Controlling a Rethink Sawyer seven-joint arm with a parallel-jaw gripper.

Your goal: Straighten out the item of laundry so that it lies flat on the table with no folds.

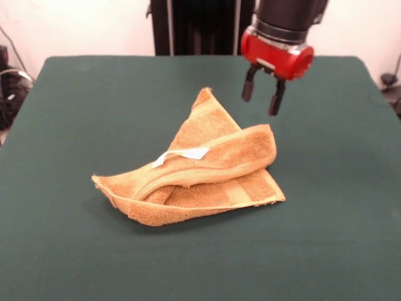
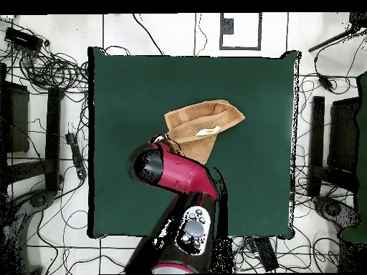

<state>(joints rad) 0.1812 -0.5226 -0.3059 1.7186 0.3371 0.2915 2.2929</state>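
The orange-tan towel (image 1: pixel 207 172) lies crumpled and folded over itself near the middle of the dark green table (image 1: pixel 75 113). One corner sticks up toward the far side and a small white tag (image 1: pixel 185 155) lies on top. My gripper (image 1: pixel 263 95) hangs above the table just past the towel's far right corner, with its two black fingers apart and nothing between them. In the overhead view the towel (image 2: pixel 204 125) sits at the table's (image 2: pixel 129 86) centre, and the red arm covers its lower left edge and hides the gripper.
The robot's pedestal (image 1: pixel 194 25) stands behind the table's far edge. Cables and equipment (image 2: pixel 50 71) lie on the floor around the table. Black stands (image 2: pixel 319 150) flank the table's sides.
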